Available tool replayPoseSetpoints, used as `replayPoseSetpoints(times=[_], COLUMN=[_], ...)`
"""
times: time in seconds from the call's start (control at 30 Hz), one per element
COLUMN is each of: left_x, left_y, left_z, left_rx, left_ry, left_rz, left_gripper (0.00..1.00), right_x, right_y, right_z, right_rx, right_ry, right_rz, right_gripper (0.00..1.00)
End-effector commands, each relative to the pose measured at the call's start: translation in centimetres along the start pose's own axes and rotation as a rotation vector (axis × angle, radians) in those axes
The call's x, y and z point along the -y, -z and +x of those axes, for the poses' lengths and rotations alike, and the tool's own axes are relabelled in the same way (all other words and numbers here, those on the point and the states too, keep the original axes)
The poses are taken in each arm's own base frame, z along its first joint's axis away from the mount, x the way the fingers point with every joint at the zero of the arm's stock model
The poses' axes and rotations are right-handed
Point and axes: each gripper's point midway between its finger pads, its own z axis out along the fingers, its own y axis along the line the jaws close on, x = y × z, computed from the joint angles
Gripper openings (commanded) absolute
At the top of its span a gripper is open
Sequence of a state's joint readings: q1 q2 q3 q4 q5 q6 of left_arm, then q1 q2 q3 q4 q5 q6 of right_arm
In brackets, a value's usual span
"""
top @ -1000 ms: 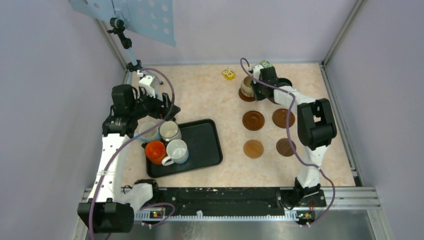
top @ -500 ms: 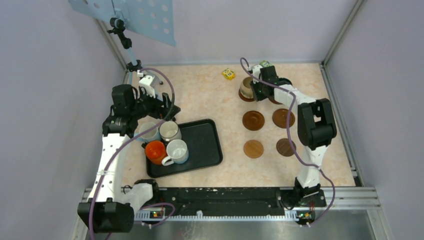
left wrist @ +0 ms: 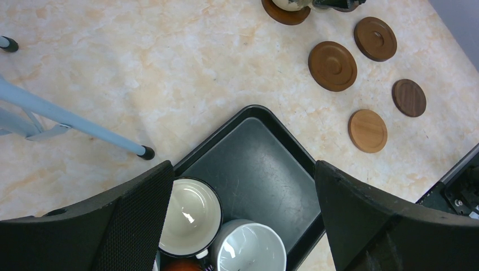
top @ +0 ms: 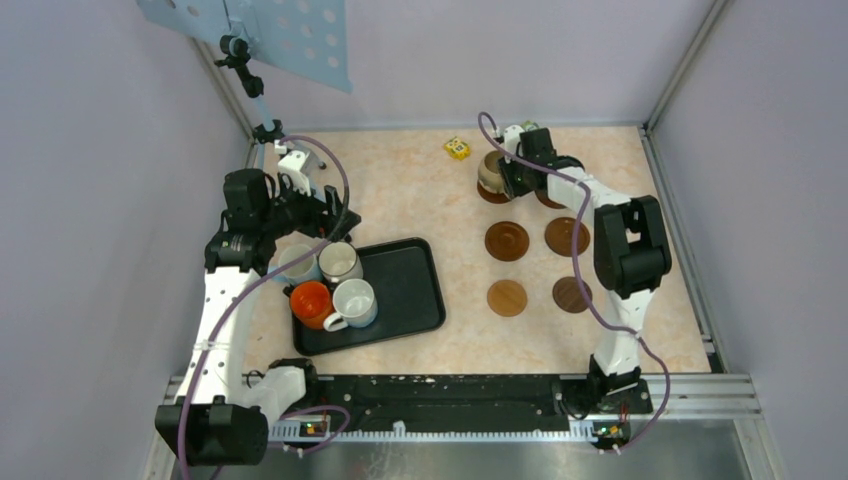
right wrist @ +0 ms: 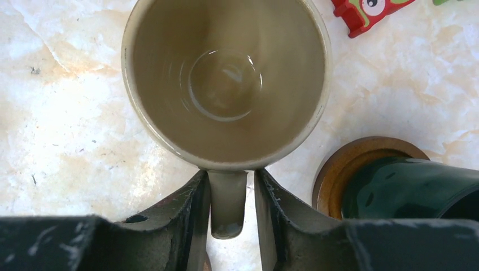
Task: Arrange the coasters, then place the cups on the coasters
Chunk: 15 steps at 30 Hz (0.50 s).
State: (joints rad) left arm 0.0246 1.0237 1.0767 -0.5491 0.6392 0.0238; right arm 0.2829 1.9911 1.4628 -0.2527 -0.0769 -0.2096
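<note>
Both tools are released: my right tool (right wrist: 231,174) loose astride the handle of the beige mug (right wrist: 226,84), my left tool (left wrist: 243,169) wide over the tray (left wrist: 265,186).

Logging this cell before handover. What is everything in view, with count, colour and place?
tray: 1, black, left of centre
mugs on tray: 4, orange mug, white mug, dark-rimmed mug, pale mug partly under the left arm
beige mug: 1, on a far coaster
dark green mug: 1, on a coaster beside the beige mug
coasters: 6, brown; four bare right of the tray, two under the far mugs
yellow block: 1, far centre
red block: 1, just beyond the beige mug
perforated panel: 1, pale blue, on a stand, far left
left gripper: 1, black, open, above the tray
right gripper: 1, black, open, fingers either side of the beige mug's handle
</note>
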Motion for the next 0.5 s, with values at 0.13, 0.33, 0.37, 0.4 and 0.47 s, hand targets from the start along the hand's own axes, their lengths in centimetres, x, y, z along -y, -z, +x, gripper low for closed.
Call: replayPoseSetpoints(times=[0.13, 0.33, 0.37, 0.4, 0.47], left_x=[0.0, 0.0, 0.0, 0.0, 0.0], left_y=[-0.1, 0.0, 0.0, 0.0, 0.0], left_z=[-0.8, -0.9, -0.9, -0.9, -0.9], left_rx=[0.029, 0.031, 0.032, 0.031, 0.031], left_ry=[-0.016, -0.019, -0.018, -0.018, -0.018], left_rz=[0.008, 0.008, 0.008, 0.007, 0.008], left_gripper=[0.99, 0.99, 0.99, 0.99, 0.99], right_x=[0.9, 1.2, 1.2, 1.3, 1.4], right_y=[1.1, 1.4, 1.5, 1.7, 1.9], right_z=[-4.7, -4.5, -4.4, -4.4, -4.3], right_rx=[0.125, 0.110, 0.109, 0.108, 0.107], right_ry=[0.009, 0.012, 0.012, 0.011, 0.011], right_rz=[0.011, 0.020, 0.021, 0.021, 0.021], right_gripper=[0.35, 0.34, 0.33, 0.32, 0.30])
